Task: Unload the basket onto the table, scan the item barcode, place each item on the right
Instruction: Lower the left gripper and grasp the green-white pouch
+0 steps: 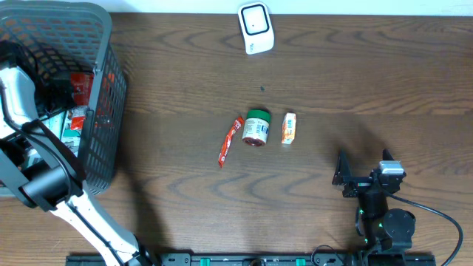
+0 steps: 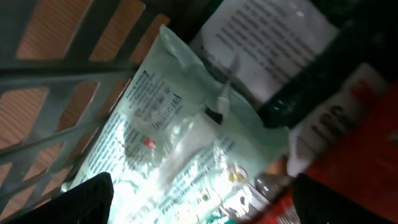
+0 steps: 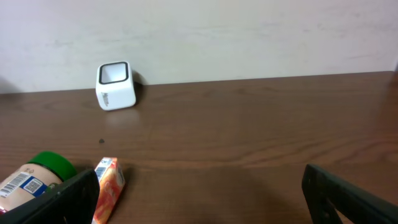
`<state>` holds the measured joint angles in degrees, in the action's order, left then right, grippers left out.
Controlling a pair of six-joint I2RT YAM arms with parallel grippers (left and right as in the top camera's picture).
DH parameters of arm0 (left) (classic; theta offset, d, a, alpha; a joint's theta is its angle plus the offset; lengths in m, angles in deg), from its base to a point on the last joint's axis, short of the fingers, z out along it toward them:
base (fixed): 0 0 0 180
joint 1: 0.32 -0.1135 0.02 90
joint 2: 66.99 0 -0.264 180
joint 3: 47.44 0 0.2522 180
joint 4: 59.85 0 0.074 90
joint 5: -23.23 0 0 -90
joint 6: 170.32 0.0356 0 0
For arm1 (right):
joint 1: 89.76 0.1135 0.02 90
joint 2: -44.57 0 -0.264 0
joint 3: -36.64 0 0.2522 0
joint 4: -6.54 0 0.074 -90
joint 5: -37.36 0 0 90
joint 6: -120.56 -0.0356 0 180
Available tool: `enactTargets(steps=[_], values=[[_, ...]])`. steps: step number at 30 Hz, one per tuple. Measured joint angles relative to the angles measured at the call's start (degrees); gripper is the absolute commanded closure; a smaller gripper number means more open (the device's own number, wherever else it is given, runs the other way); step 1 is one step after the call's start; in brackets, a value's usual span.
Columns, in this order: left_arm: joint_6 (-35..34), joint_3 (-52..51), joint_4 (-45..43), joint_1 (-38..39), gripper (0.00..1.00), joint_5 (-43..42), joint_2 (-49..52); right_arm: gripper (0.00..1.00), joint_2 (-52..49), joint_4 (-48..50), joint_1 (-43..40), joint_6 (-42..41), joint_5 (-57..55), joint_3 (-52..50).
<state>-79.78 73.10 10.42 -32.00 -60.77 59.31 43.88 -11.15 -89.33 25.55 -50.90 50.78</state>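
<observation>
My left gripper [image 2: 202,202] is down inside the grey basket [image 1: 103,89], open wide, with its dark fingers [image 2: 87,199] on either side of a shiny pale green pouch [image 2: 168,137]; nothing is gripped. A white printed sheet [image 2: 267,37] and a red package [image 2: 348,143] lie beside the pouch. The white scanner [image 1: 256,28] stands at the table's far edge, also seen in the right wrist view as the scanner [image 3: 115,84]. My right gripper [image 1: 343,176] rests open near the front right, holding nothing.
On the table's middle lie a red stick packet [image 1: 230,141], a green-lidded jar [image 1: 256,128] on its side and a small orange box [image 1: 288,128]. The basket's walls close in around the left arm [image 1: 18,96].
</observation>
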Motion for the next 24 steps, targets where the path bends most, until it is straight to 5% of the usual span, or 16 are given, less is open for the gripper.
enactTargets(steps=[7,16,24], values=[[0.76,-0.55,-0.74,0.0,0.22,1.86,2.25,0.01,0.0,0.0,0.0,0.0,0.0,0.0],[1.05,-0.5,-0.79,0.09,0.92,4.0,2.4,0.01,0.0,0.0,0.0,0.0,0.0,0.0],[0.76,-0.26,-0.44,0.0,0.93,4.31,0.37,0.01,0.0,0.0,0.0,0.0,0.0,0.0]])
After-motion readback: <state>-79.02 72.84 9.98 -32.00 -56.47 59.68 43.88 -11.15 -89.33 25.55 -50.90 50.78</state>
